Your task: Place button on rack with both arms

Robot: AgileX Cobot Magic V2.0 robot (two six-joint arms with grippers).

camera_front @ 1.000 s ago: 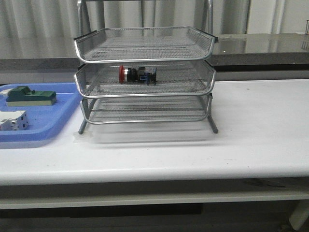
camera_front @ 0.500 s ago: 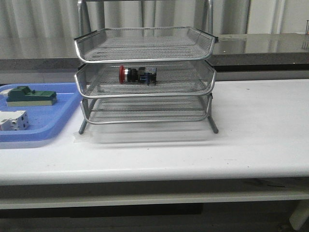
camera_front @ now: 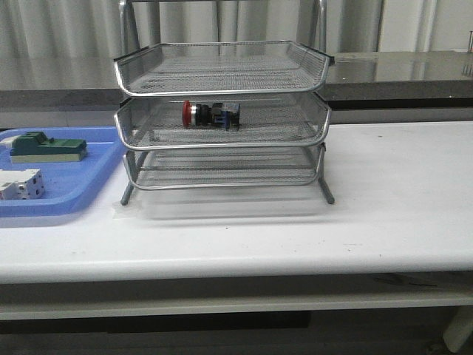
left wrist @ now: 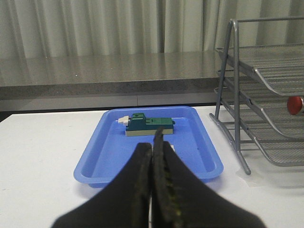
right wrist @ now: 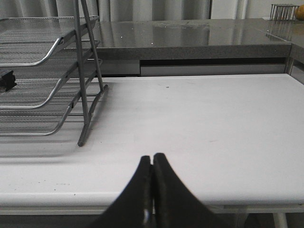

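The button (camera_front: 210, 114) lies on its side in the middle tier of the silver wire rack (camera_front: 222, 140), red head to the left. Its red head also shows in the left wrist view (left wrist: 295, 104), and its black end shows in the right wrist view (right wrist: 6, 79). My left gripper (left wrist: 153, 145) is shut and empty, well above the table in front of the blue tray. My right gripper (right wrist: 152, 159) is shut and empty near the table's front edge, to the right of the rack (right wrist: 45, 71). Neither arm shows in the front view.
A flat blue plastic tray (camera_front: 74, 192) stands left of the rack, holding a green block (camera_front: 46, 147) and a white boxy module (camera_front: 21, 184). The tray (left wrist: 104, 156) and green block (left wrist: 149, 124) also show in the left wrist view. A grey counter (camera_front: 399, 70) runs behind the table.
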